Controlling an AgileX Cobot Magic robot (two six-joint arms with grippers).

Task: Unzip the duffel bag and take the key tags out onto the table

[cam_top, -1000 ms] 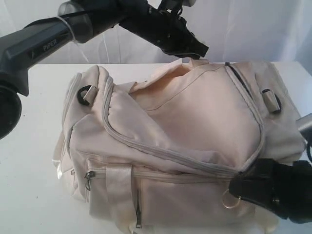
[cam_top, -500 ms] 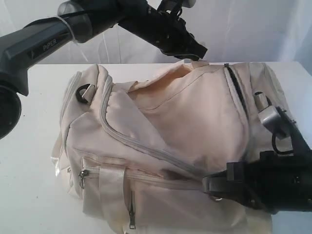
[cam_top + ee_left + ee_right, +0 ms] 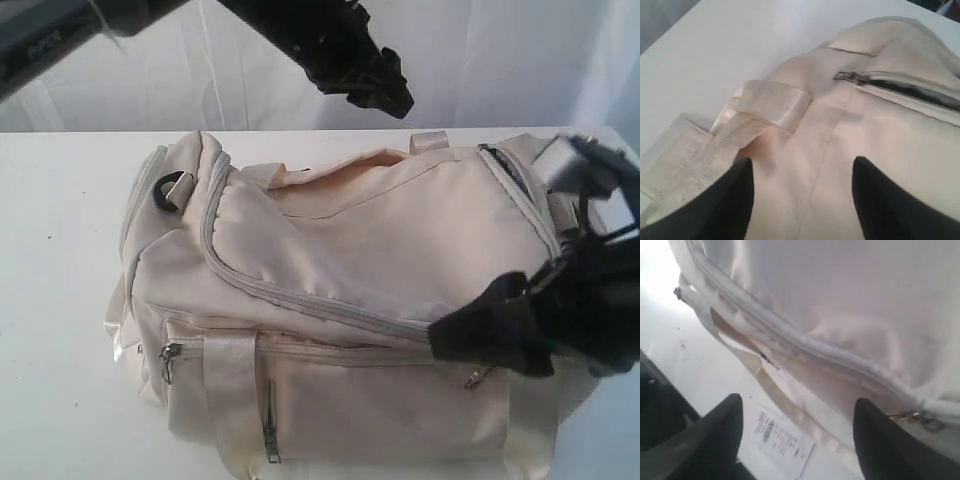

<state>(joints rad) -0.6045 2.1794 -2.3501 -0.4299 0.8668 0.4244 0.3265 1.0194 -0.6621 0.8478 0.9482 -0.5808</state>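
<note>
The cream duffel bag (image 3: 380,250) lies on the white table (image 3: 60,200); its long curved top zipper (image 3: 300,300) looks closed. My left gripper (image 3: 385,95) hangs open just above the bag's far edge. In the left wrist view the left gripper (image 3: 802,160) has only bag fabric under its spread fingers, beyond them a webbing handle (image 3: 772,102) and a metal zipper pull (image 3: 844,76) at a dark slit. My right gripper (image 3: 480,330) is open at the front right end of the zipper; in the right wrist view the right gripper (image 3: 797,399) holds nothing. The key tags are hidden.
A white paper barcode tag (image 3: 780,437) lies on the table under the bag's front edge. A small metal pull (image 3: 912,416) hangs at the zipper's end beside my right finger. Front pocket zippers (image 3: 268,425) face the near table edge. Bare table stretches left of the bag.
Both grippers went from shut to open. The left one let go of the bag's far fabric and rose; the fabric dropped. The right one shifted left, then up along the zipper end.
</note>
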